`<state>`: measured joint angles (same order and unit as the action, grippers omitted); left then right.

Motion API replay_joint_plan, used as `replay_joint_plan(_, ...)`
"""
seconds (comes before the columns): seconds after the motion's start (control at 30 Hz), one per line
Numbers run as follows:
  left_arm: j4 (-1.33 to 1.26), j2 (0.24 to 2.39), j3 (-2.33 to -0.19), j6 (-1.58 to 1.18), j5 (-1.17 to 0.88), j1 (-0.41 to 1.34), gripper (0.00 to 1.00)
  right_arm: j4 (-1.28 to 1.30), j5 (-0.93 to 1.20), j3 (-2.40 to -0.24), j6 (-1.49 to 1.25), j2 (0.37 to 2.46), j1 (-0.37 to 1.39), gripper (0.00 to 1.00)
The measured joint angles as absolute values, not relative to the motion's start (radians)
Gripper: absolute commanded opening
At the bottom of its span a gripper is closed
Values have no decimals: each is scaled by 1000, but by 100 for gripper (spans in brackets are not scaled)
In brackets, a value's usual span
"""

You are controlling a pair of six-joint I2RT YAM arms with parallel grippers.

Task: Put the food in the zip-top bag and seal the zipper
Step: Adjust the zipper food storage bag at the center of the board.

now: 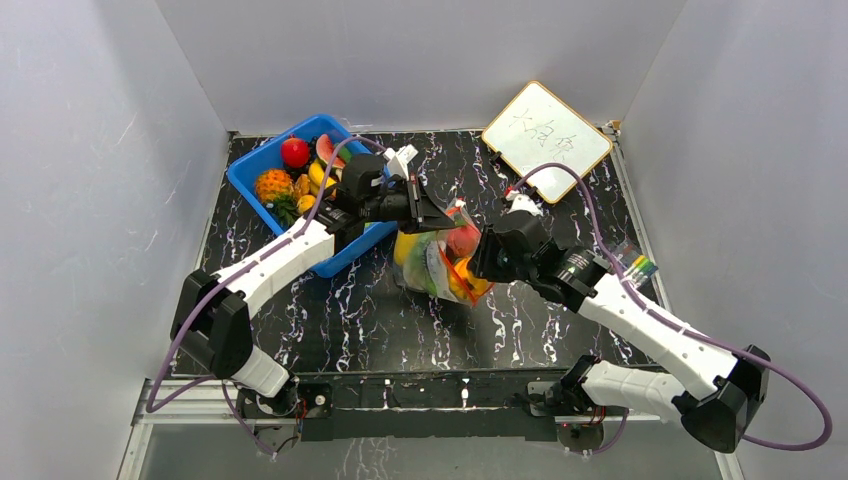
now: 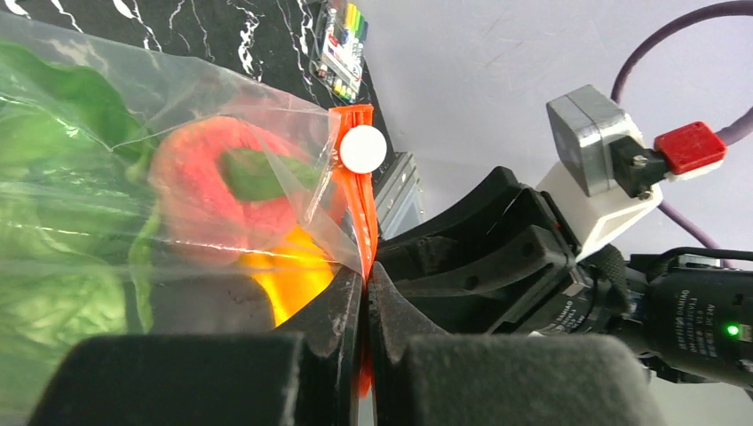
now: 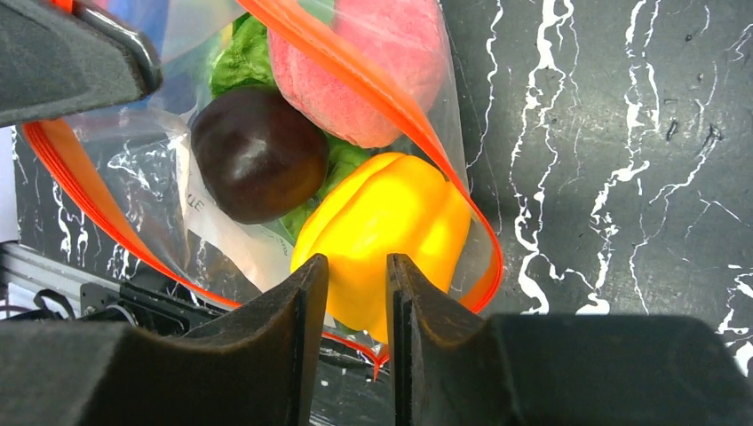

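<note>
The left end effector (image 2: 365, 280) is clenching the zipper (image 2: 357, 191) of the zip-top bag (image 2: 204, 98). The right end effector (image 3: 357, 266) is hovering released by the yellow pepper (image 3: 391, 209).

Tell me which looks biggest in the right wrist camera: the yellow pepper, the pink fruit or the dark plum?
1. yellow pepper, though the fingers hide part of it.
2. pink fruit, nearly as big; the top edge cuts it off, so these two are unsure.
3. dark plum, clearly smallest.
</note>
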<state>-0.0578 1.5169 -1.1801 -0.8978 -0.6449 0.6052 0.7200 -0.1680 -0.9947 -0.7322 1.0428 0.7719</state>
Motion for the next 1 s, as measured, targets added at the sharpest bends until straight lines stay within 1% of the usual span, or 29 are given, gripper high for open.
replay_joint_plan(0.07, -76, 1517, -1169, -914, -650, 605, 0, 710, -183, -984, -733, 1043, 772, 28)
replay_joint_plan(0.13, -97, 1517, -1159, -933, -655, 605, 0, 707, -199, -986, -732, 1041, 772, 31)
replay_joint_plan(0.2, -110, 1517, -1156, -944, -655, 605, 0, 707, -208, -992, -726, 1039, 772, 37)
replay_joint_plan(0.27, -121, 1517, -1155, -950, -656, 605, 0, 706, -210, -1005, -703, 1026, 772, 46)
replay_joint_plan(0.33, -131, 1517, -1152, -955, -656, 605, 0, 696, -209, -1018, -675, 1005, 772, 52)
replay_joint_plan(0.47, -134, 1510, -1144, -963, -653, 605, 0, 655, -181, -1048, -591, 964, 772, 51)
replay_joint_plan(0.7, -158, 1478, -1110, -984, -625, 605, 0, 561, -64, -1064, -503, 969, 772, 50)
replay_joint_plan(1.0, -191, 1462, -1079, -1023, -574, 605, 0, 410, 2, -1013, -453, 974, 785, 52)
